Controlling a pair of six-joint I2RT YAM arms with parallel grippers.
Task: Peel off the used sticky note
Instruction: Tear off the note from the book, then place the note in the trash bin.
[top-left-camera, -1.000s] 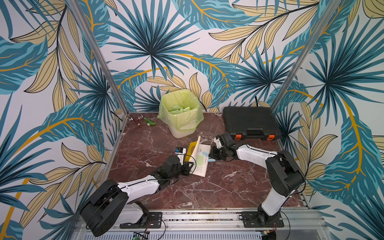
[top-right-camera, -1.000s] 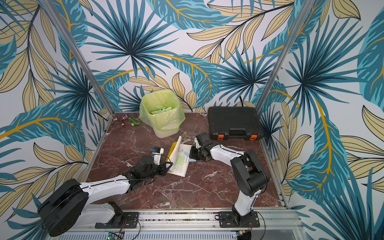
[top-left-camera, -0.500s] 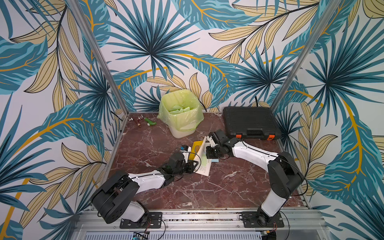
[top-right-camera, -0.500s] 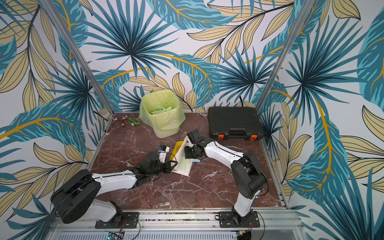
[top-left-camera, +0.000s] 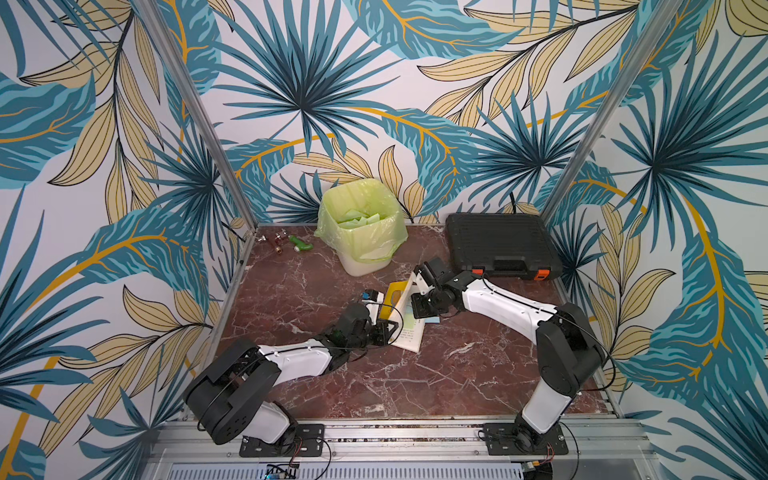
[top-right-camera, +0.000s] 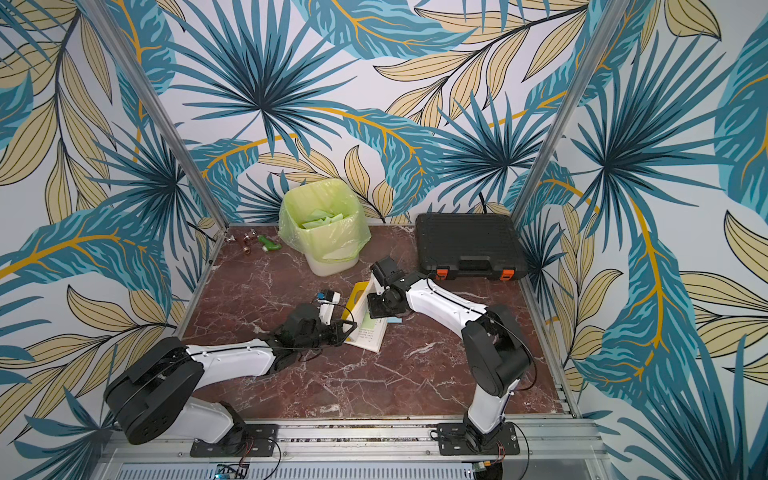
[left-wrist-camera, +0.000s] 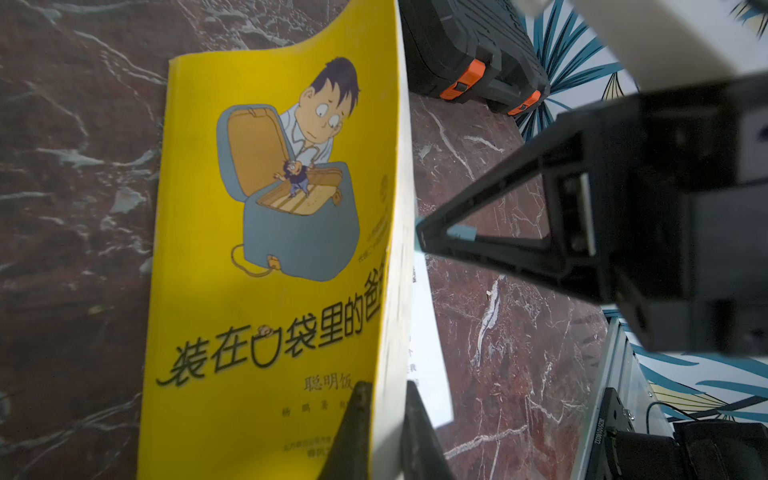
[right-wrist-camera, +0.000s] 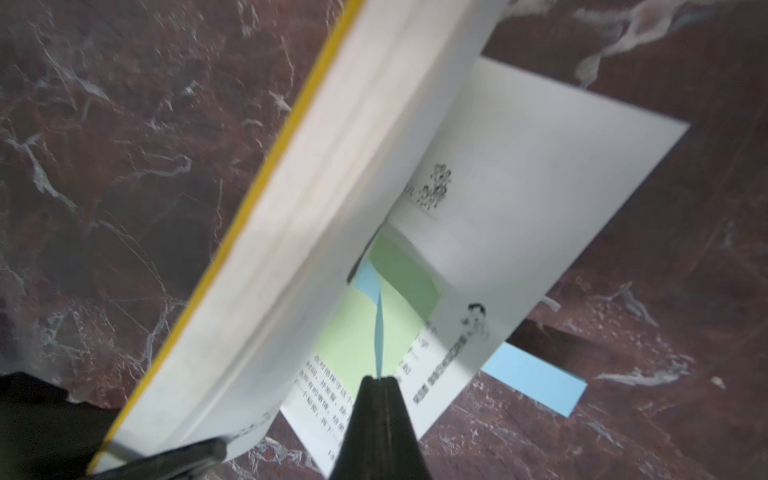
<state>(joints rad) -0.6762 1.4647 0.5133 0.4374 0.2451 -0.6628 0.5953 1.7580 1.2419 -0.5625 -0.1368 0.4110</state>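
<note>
A book with a yellow cover (left-wrist-camera: 270, 249) lies open on the marble table (top-left-camera: 374, 382). My left gripper (left-wrist-camera: 384, 388) is shut on the cover and front pages, holding them upright; it shows in both top views (top-left-camera: 388, 332) (top-right-camera: 343, 330). My right gripper (right-wrist-camera: 379, 378) is shut on a thin blue sticky note (right-wrist-camera: 379, 332), seen edge-on above the open page (right-wrist-camera: 519, 187). The note's far end reaches the fold beside a green sticky note (right-wrist-camera: 357, 332) stuck on the page. In the left wrist view the right gripper (left-wrist-camera: 424, 237) hangs just past the raised pages.
A second blue note (right-wrist-camera: 536, 378) pokes out from under the book's lower page. A bin with a green liner (top-left-camera: 361, 232) stands at the back, a black case (top-left-camera: 500, 243) at the back right. Small fittings (top-left-camera: 286, 241) lie in the back left corner.
My right gripper has risen a little over the open page with the blue note. The left arm has swung inward, keeping the cover raised.
</note>
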